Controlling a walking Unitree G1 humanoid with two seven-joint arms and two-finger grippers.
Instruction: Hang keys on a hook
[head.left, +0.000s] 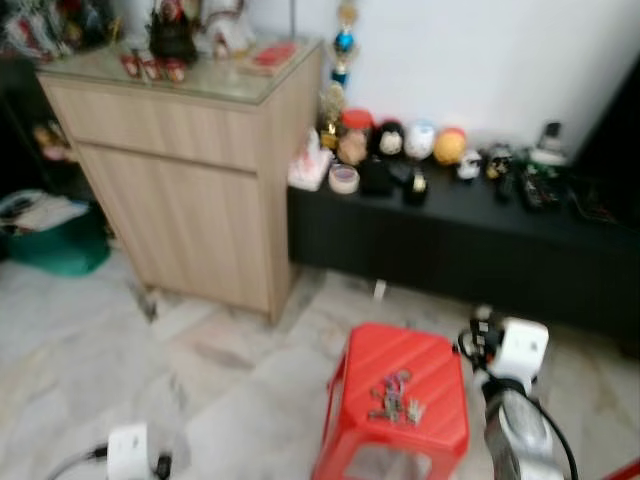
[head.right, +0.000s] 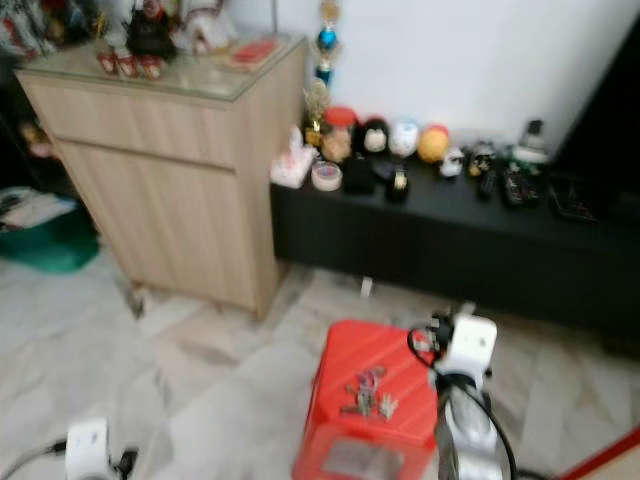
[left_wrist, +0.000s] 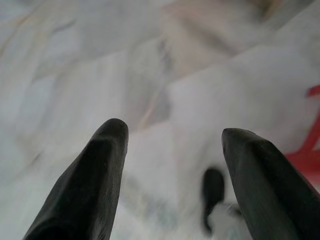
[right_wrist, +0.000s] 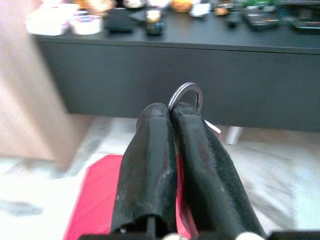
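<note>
Metal and light, the keys lie loose on the red stool at lower centre, while the right gripper has its fingers pressed together on a thin, slippery key ring, probably the best hold; the left gripper gapes empty.

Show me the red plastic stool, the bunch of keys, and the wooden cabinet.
red plastic stool (head.left: 441, 366): left eye view, bare seat top.
bunch of metal keys (head.left: 394, 397): left eye view, middle of the bunch.
light wooden cabinet (head.left: 190, 210): left eye view, front door.
</note>
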